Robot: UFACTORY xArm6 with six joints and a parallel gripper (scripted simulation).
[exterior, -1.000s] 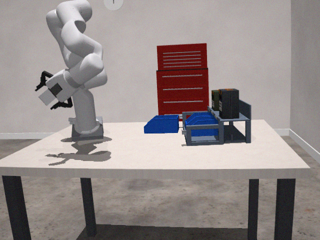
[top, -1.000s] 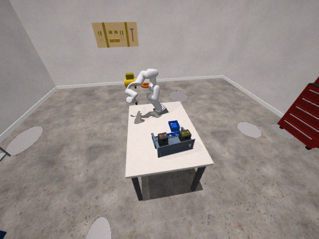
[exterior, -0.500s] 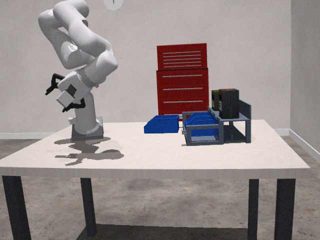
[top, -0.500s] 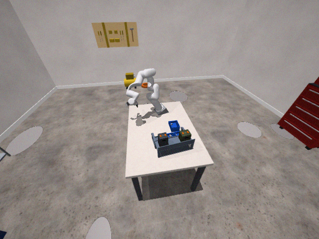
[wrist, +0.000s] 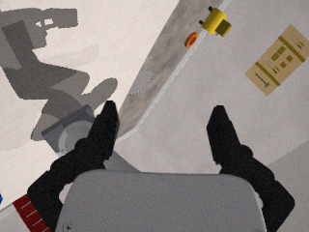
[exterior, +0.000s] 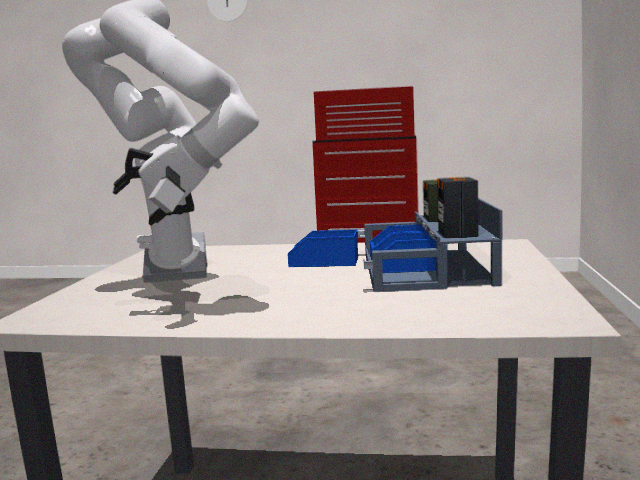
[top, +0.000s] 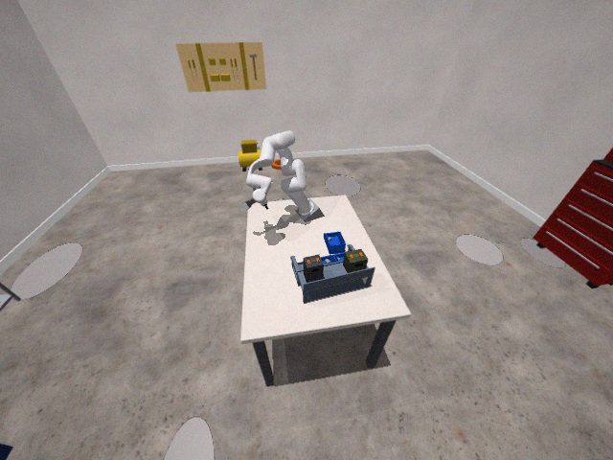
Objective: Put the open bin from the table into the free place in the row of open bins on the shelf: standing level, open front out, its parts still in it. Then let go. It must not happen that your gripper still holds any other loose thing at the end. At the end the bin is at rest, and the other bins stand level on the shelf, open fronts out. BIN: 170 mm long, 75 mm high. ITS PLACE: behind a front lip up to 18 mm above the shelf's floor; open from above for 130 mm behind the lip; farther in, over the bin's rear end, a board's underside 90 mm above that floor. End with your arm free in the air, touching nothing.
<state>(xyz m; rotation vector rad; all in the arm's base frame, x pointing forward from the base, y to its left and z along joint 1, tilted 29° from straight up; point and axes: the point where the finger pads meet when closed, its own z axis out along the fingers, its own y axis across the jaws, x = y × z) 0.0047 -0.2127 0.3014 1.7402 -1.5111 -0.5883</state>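
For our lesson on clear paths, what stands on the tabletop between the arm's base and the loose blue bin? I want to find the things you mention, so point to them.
Nothing stands there; the exterior view shows bare tabletop (exterior: 248, 279).

Red tool chest (top: 577, 222) (exterior: 364, 170) (wrist: 32, 214) near wall; yellow machine (top: 249, 157) (wrist: 214, 21) on floor beside orange ring (wrist: 188, 43).

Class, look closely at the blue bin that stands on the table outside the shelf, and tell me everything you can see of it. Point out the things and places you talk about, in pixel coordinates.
The blue bin (top: 334, 243) (exterior: 325, 249) looks like plastic, an open-topped box with straight sides. Seen from the exterior, one end is tall and upright, near the shelf (top: 336, 288) (exterior: 377, 273); the side's top edge slopes down to a lower end, towards the arm's base. It stands level on the tabletop (top: 277, 307) (exterior: 289, 315). Something small and pale lies inside. The pincer does not touch it.
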